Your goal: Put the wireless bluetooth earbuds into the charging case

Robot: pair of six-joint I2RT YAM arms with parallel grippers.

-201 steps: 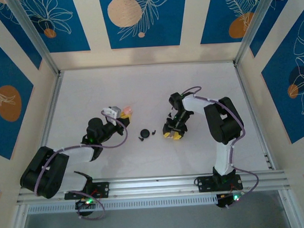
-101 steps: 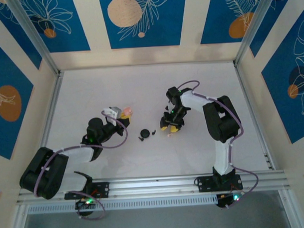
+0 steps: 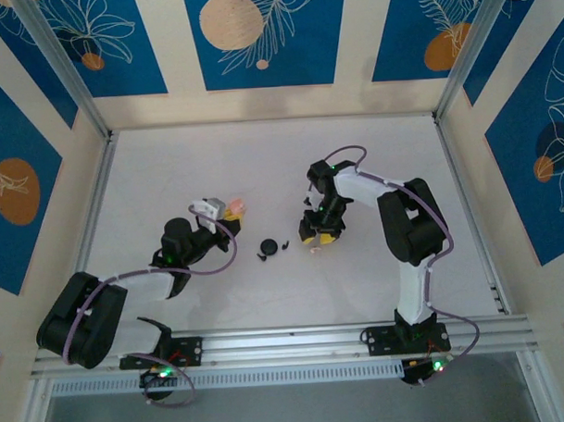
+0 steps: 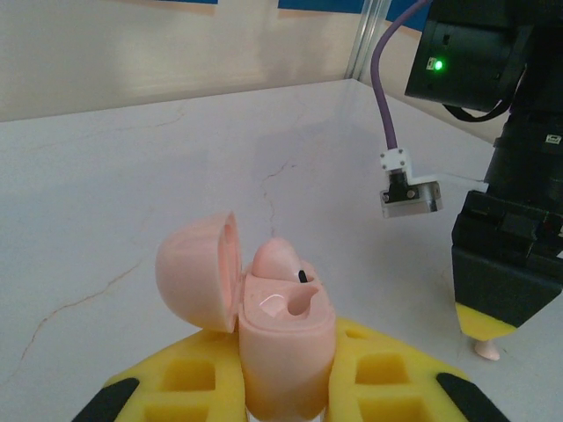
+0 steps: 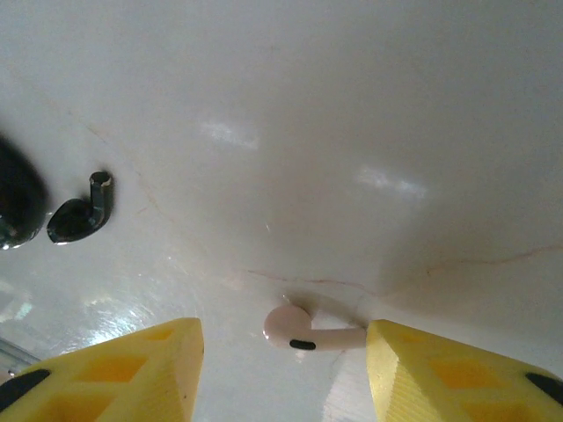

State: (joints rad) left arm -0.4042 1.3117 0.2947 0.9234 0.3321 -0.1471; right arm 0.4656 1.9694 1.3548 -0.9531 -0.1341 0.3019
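Note:
My left gripper (image 4: 281,391) is shut on a pale pink charging case (image 4: 283,347), held upright with its lid (image 4: 198,280) swung open to the left. One pink earbud (image 4: 275,258) sits in the case's far slot, and the near slot is hollow. From above, the left gripper (image 3: 228,211) holds the case left of centre. My right gripper (image 5: 282,327) is open and low over the table, its yellow fingers (image 5: 149,365) standing either side of a second pink earbud (image 5: 299,332). That bud lies flat, its stem tip touching the right finger. In the left wrist view it is the pink earbud (image 4: 486,352) under the right gripper (image 4: 493,330).
A black round case (image 3: 269,246) lies between the arms, with a black earbud (image 3: 263,258) at its near left and another black earbud (image 3: 288,244) at its right. The black earbud (image 5: 81,216) and black case (image 5: 18,207) lie left of the right fingers. A white table (image 3: 169,159) spreads behind.
The right gripper has shifted a little away from the bases, settling over the pink earbud, and its jaws have widened slightly. The left arm has not moved.

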